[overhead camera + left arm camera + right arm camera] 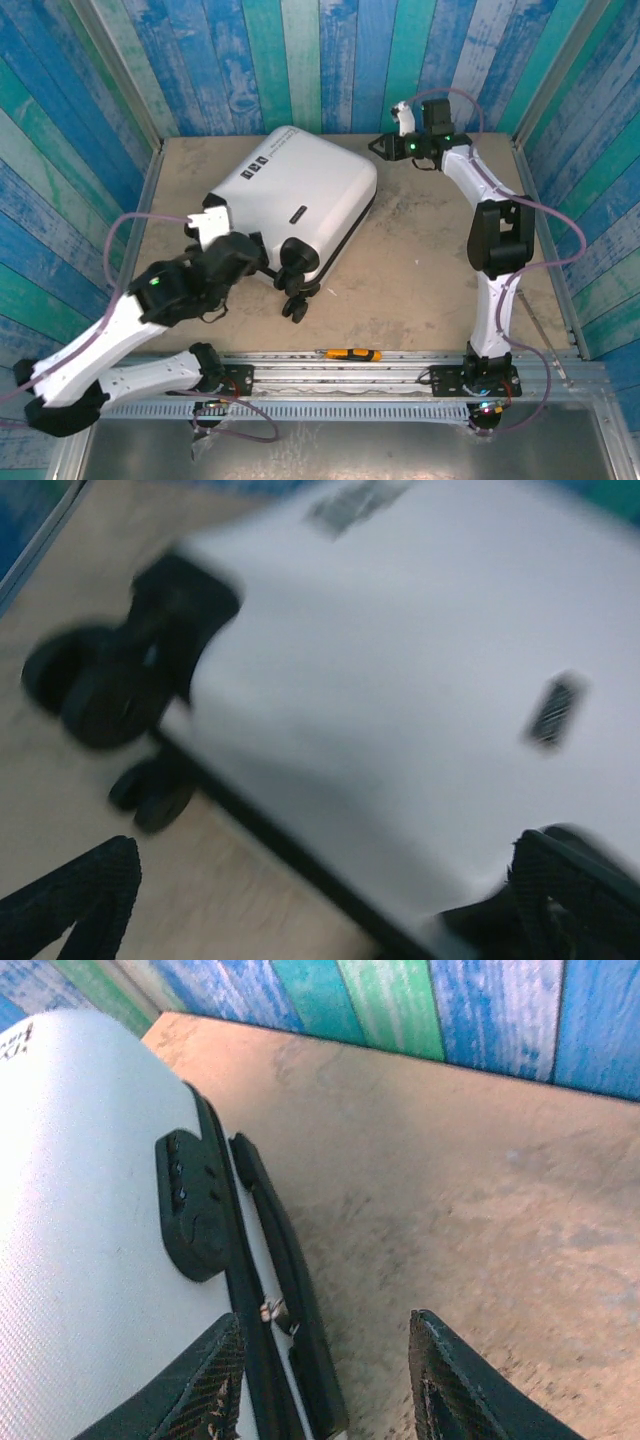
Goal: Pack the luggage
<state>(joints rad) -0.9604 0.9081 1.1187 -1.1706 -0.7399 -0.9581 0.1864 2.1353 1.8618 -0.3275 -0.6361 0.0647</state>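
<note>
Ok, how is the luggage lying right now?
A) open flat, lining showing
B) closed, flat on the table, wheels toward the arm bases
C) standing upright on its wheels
B: the luggage lies shut with its white shell facing up, and its black wheels point toward the near edge of the table.

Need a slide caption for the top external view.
White luggage lies flat on the table, left gripper open at its wheeled end, right gripper open at its far right corner.
</note>
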